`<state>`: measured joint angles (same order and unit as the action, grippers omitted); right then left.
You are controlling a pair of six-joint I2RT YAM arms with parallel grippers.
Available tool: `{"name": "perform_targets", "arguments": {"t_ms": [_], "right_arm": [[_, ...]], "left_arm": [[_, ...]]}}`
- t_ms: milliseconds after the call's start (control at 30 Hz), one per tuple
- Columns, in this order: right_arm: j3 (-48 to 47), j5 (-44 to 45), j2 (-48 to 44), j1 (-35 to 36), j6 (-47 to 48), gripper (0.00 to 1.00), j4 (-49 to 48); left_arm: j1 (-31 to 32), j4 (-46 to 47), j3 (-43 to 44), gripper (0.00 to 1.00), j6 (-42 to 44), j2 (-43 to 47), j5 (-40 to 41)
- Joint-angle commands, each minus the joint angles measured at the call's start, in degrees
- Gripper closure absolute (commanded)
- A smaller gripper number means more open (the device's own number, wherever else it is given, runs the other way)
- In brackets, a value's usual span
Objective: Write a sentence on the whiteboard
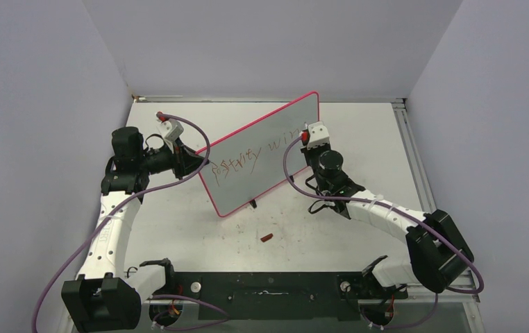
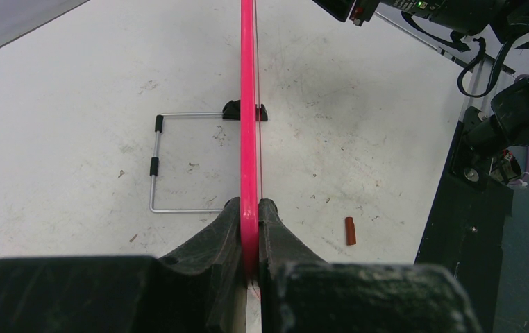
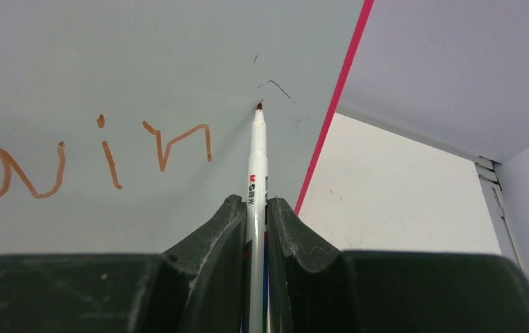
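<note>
White scuffed table [image 1: 359,139], pale walls all round. At the left of the frame, the left gripper [image 1: 194,164] is clenched on the pink rim of the whiteboard [image 1: 248,184], which stands on its feet, running diagonally across the centre. The dark-red sentence [image 1: 251,156] reads roughly "postrity win". A small red-brown cap [image 1: 267,237] lies on the table below. Right of centre, the right gripper [image 1: 308,137] grasps a marker [image 3: 257,159], its tip against the board just right of the "n".

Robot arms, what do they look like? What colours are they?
Both the left arm and right arm are white tubes with chunky black joints. A thin purple cable loops along each. Each wrist carries a small white box with a red bit. The left pincer and right pincer are black, with two pointed fingers.
</note>
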<state>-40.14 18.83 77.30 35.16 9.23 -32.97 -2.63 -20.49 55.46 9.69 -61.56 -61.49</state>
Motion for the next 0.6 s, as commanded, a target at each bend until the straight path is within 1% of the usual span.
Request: {"name": "perform_targets", "arguments": {"t_ms": [0, 267, 567], "right_arm": [[-2.24, -3.51, 0.62, -0.52, 0.5, 0.95, -2.58], [0.23, -6.12, -0.21, 0.03, -0.42, 0.95, -2.17], [1.94, -5.29, 0.11, 0.44, -1.75, 0.95, -1.22]], "left_arm": [[-0.09, -2.61, 0.87, 1.0, 3.4, -0.22, -0.02], [-0.22, -2.51, 0.88, 1.0, 3.4, -0.27, -0.13], [-0.18, -2.53, 0.85, 1.0, 3.31, -0.3, -0.19]]}}
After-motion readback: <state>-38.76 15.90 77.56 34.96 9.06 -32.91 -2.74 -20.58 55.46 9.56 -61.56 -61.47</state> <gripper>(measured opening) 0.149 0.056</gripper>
